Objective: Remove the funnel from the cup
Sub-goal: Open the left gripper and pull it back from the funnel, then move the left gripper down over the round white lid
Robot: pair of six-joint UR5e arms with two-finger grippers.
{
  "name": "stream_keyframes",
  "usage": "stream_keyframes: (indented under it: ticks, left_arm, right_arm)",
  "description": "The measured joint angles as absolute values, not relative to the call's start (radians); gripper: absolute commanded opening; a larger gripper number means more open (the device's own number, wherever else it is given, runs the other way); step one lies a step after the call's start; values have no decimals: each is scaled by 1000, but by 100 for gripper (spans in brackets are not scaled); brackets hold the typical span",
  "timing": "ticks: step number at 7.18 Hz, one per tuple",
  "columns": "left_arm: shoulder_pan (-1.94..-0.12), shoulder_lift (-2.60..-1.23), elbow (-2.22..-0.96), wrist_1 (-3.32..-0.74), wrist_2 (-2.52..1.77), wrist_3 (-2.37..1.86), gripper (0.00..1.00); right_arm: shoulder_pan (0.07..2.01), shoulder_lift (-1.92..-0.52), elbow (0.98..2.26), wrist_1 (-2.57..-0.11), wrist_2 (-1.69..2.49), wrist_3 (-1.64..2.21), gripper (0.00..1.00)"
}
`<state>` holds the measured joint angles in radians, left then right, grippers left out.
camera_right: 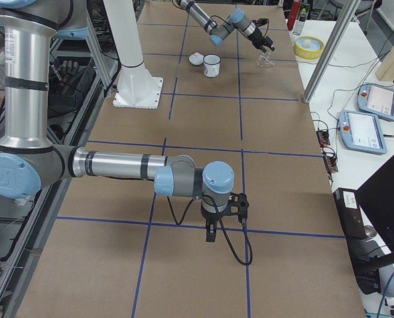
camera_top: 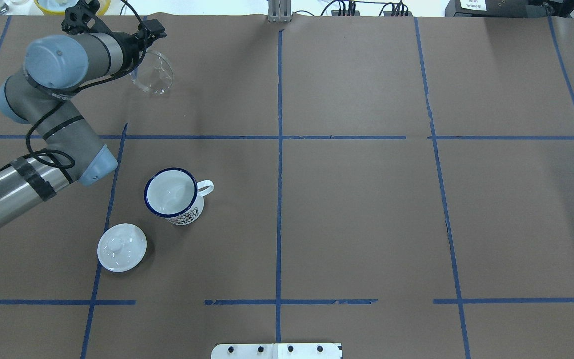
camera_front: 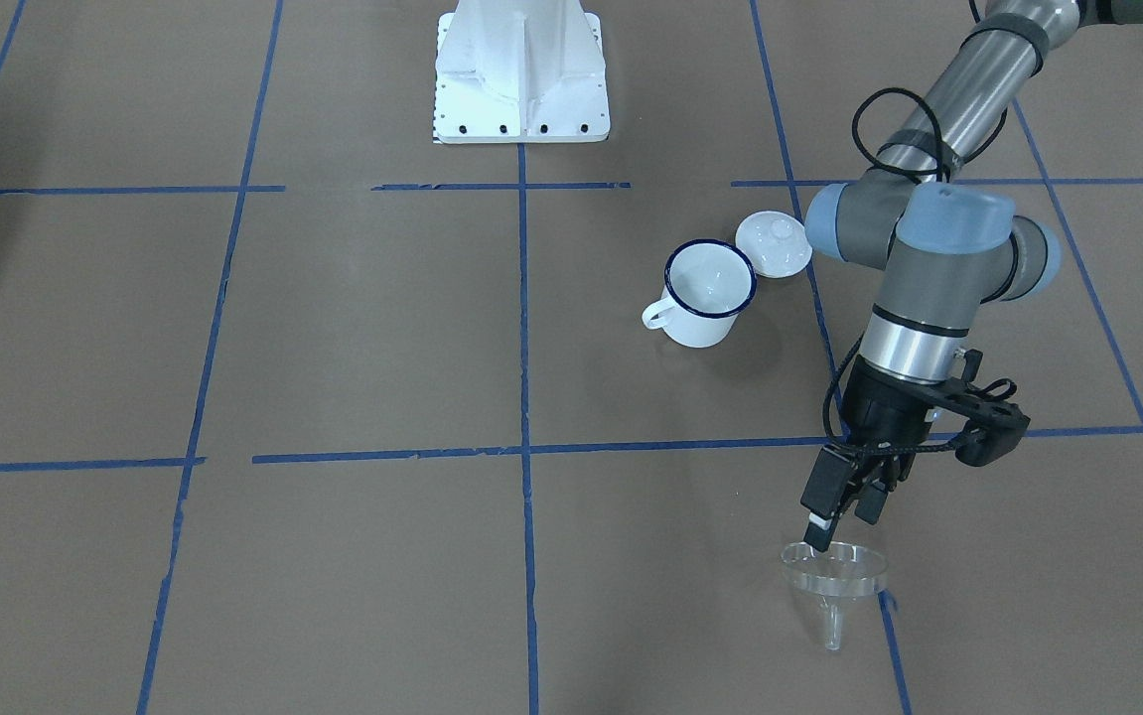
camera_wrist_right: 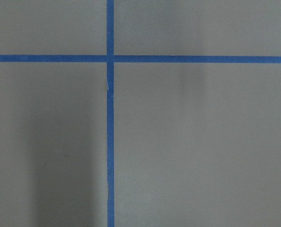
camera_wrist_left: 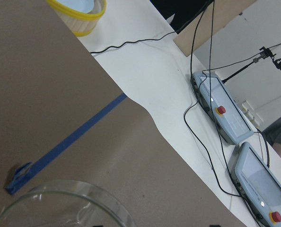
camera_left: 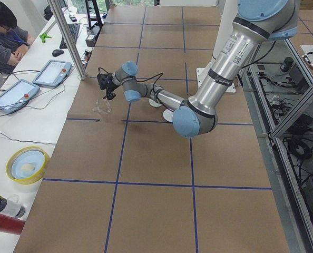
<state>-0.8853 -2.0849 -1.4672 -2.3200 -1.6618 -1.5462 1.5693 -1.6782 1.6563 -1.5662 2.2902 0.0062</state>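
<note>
The clear funnel [camera_front: 834, 586] lies tilted on the brown table near its far edge, spout pointing away from the robot. It also shows in the overhead view [camera_top: 153, 74] and at the bottom of the left wrist view [camera_wrist_left: 60, 208]. My left gripper [camera_front: 844, 526] hangs just above its rim, jaws wide open, one fingertip [camera_front: 819, 536] at the rim. The cup [camera_front: 705, 298], a white mug with a dark blue rim, stands upright and empty well back from it [camera_top: 172, 197]. My right gripper [camera_right: 210, 235] hovers over bare table far away; I cannot tell its state.
A white round lid with a knob [camera_top: 122, 247] lies beside the cup. The robot's white base [camera_front: 521, 79] stands at mid-table. Beyond the paper's edge are a yellow bowl [camera_wrist_left: 79, 9], cables and teach pendants [camera_wrist_left: 225, 113]. An operator [camera_left: 3, 37] sits there.
</note>
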Motion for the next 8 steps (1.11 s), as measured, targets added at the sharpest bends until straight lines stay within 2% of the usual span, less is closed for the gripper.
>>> stream_keyframes:
  ticks: [2,4,6,8]
  left_arm:
    - [-896,-1915,-1822,-2083,-1777,-1390,100]
    - [-870,-1691,-2081,-2013,-1864,-1320,99]
    - [-724,-1528,-2180,-2000,-1887,-1292,98]
    - [-581,-1498,-2161,-1969,-1865,-1299,98]
  right_arm:
    - [1569,-1678,1657,-1566,2290,6,100]
    - [1569,-1678,1656,-1566,2290,6,100]
    - [1569,-1678,1656,-1566,2290,6,100]
    - [1569,-1678,1657,-1566,2290,6,100]
